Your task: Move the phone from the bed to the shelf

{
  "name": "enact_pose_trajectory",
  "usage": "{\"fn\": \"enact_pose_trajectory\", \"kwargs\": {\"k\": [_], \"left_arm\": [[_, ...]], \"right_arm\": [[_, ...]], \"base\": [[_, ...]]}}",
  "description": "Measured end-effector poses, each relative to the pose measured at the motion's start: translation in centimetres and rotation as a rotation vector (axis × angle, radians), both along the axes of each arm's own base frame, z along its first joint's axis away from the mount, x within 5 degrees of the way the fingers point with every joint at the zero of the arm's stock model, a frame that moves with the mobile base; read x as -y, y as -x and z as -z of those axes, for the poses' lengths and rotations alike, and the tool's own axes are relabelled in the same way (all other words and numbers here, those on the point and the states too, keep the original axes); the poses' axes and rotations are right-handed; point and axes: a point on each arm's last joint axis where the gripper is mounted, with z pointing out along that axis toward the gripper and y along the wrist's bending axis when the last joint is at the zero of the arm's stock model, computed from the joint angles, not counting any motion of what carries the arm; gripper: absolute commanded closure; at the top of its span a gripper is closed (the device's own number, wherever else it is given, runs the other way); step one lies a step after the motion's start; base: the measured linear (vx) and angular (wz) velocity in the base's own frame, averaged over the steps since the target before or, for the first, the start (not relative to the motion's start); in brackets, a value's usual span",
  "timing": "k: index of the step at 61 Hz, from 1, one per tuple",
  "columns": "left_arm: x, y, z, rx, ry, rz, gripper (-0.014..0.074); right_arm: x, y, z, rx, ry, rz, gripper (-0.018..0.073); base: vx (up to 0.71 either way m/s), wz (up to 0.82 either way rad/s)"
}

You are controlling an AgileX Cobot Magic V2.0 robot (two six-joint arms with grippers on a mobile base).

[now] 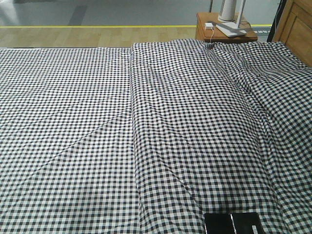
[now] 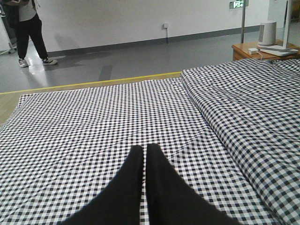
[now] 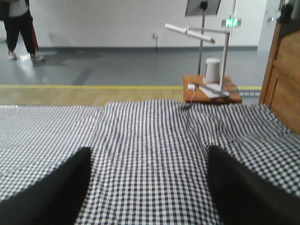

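Only the front view shows the phone (image 1: pixel 219 225), a glossy black slab on the bed (image 1: pixel 73 122), partly cut off by the bottom edge. The left gripper (image 2: pixel 144 152) is clenched on nothing. The right gripper (image 3: pixel 149 152) is spread wide over the gingham. Beyond stands 1 side table (image 3: pixel 212 93), and farthest off a person (image 2: pixel 26 28), head cropped.

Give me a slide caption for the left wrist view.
Left gripper, fingers together, over the checked bed; side table at far right.
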Motion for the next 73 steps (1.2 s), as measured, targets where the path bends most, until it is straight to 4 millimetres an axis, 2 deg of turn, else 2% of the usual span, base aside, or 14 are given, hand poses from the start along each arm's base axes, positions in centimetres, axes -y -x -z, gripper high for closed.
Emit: {"fn": "enact_pose_trajectory", "kwargs": {"k": [5,17,36,55,63,73], "left_arm": [[0.0,0.0,0.0,0.0,0.0,0.0,0.0595],[0.0,0.0,0.0,0.0,0.0,0.0,0.0595],[0.0,0.0,0.0,0.0,0.0,0.0,0.0595],[0.0,0.0,0.0,0.0,0.0,0.0,0.0595],[0.0,0.0,0.0,0.0,0.0,0.0,0.0595],[0.0,0.0,0.0,0.0,0.0,0.0,0.0595]], "right_arm": [[0.0,-0.9,0.5,-0.034,0.001,0.0,-0.0169],[-0.1,-1.9,1.2,-0.077,0.002,0.0,-0.0141],[0.0,-2.0,0.9,-0.045,0.0,0.003,-0.0102],[0.0,-1.7,1.3,-0.159,-0.02,0.007,-0.0096],[1.3,-1.8,0.2,-0.221,-0.053,0.108,-0.0093],[4.2,-2.5,-0.4,-0.293,-0.068,0.283,-0.0092]], "base": [[0.0,0.0],[0.0,0.0],[0.0,0.0],[0.0,0.0],[0.0,0.0],[0.0,0.0]]}}
